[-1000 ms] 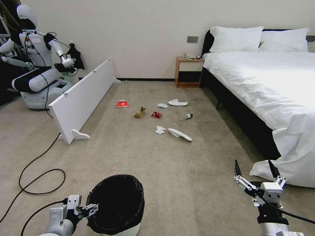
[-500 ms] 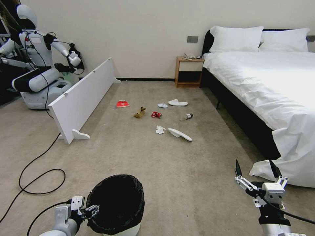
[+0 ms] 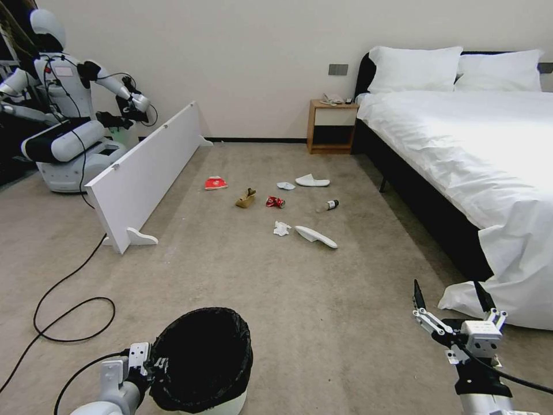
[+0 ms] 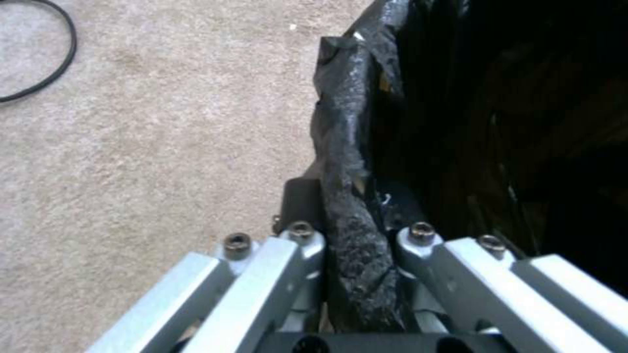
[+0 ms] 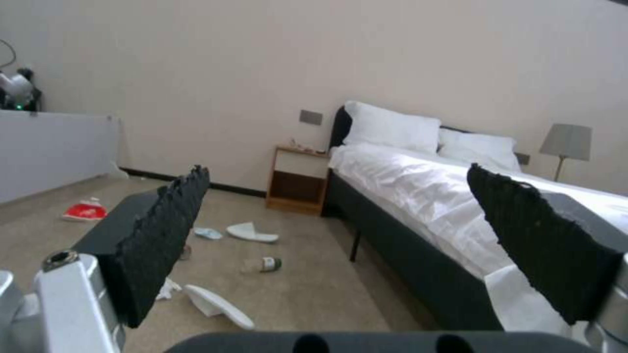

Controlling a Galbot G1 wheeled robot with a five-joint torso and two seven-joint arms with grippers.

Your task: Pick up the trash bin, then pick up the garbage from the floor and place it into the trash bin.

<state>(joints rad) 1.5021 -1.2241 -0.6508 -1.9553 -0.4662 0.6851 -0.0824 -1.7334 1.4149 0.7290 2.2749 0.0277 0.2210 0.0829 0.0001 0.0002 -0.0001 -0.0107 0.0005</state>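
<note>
Beige carpet floor (image 3: 345,311), left gripper (image 4: 353,245) pinching trash bin (image 3: 201,360) rim, right gripper (image 3: 450,297) spread

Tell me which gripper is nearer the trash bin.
Left. The left gripper is clamped on the rim of the trash bin; the right gripper hangs open well off to the bin's right, near the bed.

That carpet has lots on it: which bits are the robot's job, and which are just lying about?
Part of the job:
trash bin, rim gripped by the left gripper
red-white packet
brown paper bag
red can
bottle
tissues
slippers

Just there:
white board
black cable
nightstand
bed
</note>
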